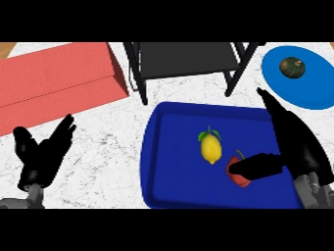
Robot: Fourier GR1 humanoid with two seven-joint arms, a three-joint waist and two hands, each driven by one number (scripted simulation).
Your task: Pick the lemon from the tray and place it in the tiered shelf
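Observation:
A yellow lemon (210, 146) with a green leaf lies near the middle of the blue tray (171, 162). My right hand (297, 142) hovers over the tray's right side, fingers straight and pointing away, thumb (256, 165) stretched left over a red pepper (239, 178) just right of the lemon. The hand is open and holds nothing. The black tiered shelf (187, 58) stands behind the tray at the top centre. My left hand (44, 152) rests open at the lower left, fingers up.
A red box (46, 86) lies at the upper left. A blue plate (310, 86) at the upper right carries a dark round fruit (293, 67). White marbled counter (104, 147) shows between my left hand and the tray.

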